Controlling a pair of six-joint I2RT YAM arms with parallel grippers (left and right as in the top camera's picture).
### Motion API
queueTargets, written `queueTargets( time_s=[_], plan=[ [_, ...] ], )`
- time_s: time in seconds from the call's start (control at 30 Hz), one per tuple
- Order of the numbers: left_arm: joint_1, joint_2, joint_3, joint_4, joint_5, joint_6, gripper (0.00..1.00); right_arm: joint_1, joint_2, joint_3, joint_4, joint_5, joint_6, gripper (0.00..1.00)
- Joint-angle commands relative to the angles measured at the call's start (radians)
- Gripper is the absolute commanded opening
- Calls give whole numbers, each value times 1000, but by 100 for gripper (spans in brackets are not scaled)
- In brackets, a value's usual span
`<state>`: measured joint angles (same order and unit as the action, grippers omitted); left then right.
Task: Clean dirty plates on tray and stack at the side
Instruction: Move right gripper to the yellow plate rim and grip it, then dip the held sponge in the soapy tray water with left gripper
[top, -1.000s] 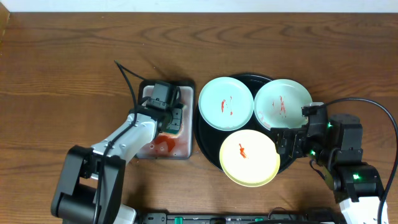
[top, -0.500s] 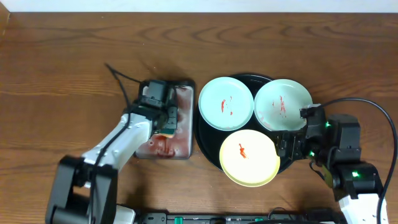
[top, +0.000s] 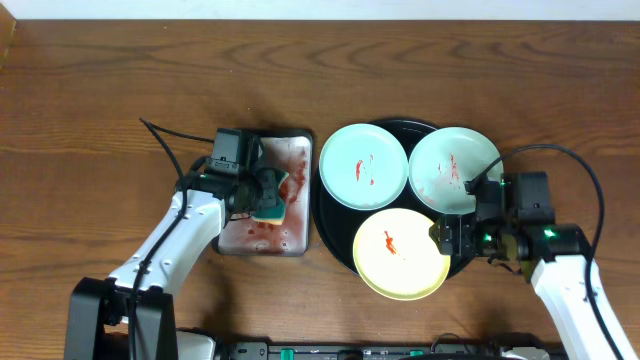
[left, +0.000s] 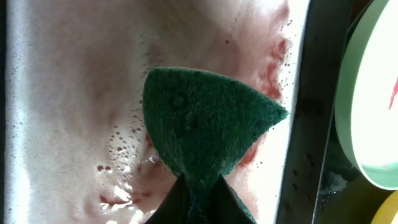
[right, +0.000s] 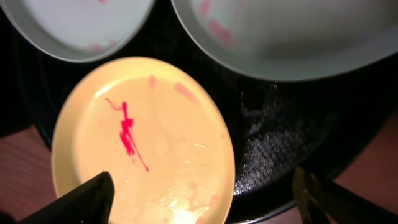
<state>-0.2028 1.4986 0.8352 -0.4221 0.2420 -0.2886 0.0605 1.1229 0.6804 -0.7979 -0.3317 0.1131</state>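
Three plates lie on the round black tray, each smeared with red sauce: a mint one at the left, a mint one at the right, and a yellow one in front. In the right wrist view the yellow plate fills the middle. My right gripper is open, with one finger over the plate and the other over the tray's right rim. My left gripper is shut on a dark green sponge, held over the silver tray.
A rectangular silver tray holding reddish soapy water sits just left of the black tray, their edges nearly touching. Brown wood-grain tabletop surrounds both. A black cable arcs off the left wrist.
My left gripper closed on the sponge and rose a little over the silver tray. The right gripper moved in over the yellow plate's right edge, and its jaws narrowed slightly.
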Motion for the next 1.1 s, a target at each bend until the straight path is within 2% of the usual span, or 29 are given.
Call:
queueTargets(
  time_s=[0.0, 0.57, 0.67, 0.83, 1.07],
  plan=[
    [5, 0, -14, 1, 20, -5, 8, 7, 76, 19, 9, -18, -13, 83],
    [5, 0, -14, 4, 20, -5, 11, 7, 289, 18, 109, -43, -13, 62],
    [5, 0, -14, 4, 20, -5, 11, 7, 320, 18, 122, -43, -13, 53],
    [5, 0, -14, 4, 20, -5, 11, 7, 362, 18, 142, -42, -13, 31],
    [5, 0, -14, 4, 20, -5, 8, 7, 370, 18, 159, -42, -13, 16]
  ],
)
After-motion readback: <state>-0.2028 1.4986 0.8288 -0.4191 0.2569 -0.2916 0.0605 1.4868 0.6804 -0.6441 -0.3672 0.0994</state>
